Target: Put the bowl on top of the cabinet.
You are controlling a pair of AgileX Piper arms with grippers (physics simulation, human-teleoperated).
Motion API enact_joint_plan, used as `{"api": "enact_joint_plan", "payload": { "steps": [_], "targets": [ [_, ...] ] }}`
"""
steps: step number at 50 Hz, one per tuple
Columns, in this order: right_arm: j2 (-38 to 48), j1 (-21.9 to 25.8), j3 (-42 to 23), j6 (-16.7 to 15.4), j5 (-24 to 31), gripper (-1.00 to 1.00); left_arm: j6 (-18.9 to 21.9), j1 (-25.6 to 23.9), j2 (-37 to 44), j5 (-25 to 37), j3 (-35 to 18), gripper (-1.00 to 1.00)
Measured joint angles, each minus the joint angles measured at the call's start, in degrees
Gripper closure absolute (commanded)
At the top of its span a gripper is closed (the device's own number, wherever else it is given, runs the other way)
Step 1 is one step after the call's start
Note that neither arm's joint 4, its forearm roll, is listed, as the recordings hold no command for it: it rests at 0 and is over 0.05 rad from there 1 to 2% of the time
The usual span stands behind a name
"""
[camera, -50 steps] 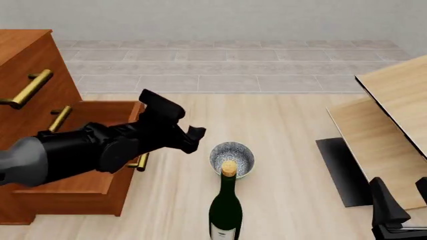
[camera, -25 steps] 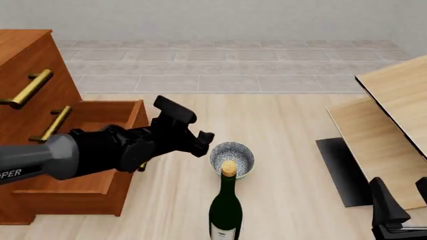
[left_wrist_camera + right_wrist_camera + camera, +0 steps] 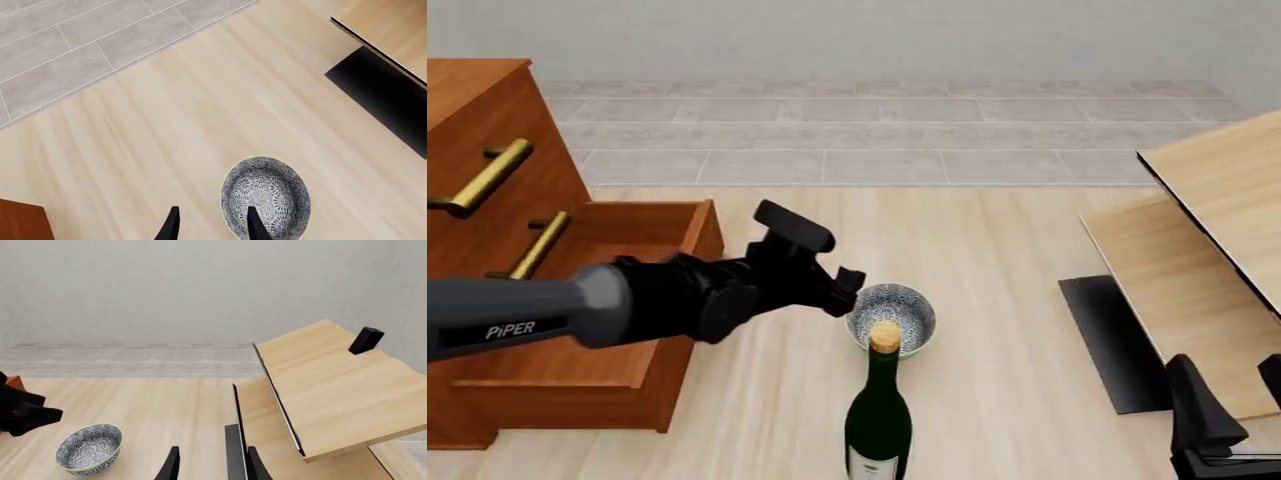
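Bowl (image 3: 892,318): upright on the pale counter (image 3: 1001,270), just behind the wine bottle (image 3: 878,420), well off the cabinet top.
Left gripper (image 3: 843,290): just beside the bowl's near-left rim, jaws spread, one finger (image 3: 256,226) over the rim, pinching nothing.
Cabinet (image 3: 494,200): at left, one drawer pulled out.
Right gripper (image 3: 212,465): low at right, well apart from the bowl, jaws spread, empty.

left gripper (image 3: 849,288) beside bowl (image 3: 892,318) (bottle (image 3: 878,418) nearer)
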Motion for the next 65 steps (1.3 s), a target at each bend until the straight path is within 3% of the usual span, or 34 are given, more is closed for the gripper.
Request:
{"api": "enact_joint_plan", "payload": {
  "steps": [65],
  "targets": [
    [0.0,0.0,0.0,0.0,0.0,-1.00,1.4,-0.2,12.3,-4.4,-4.4,-1.00]
  ]
}}
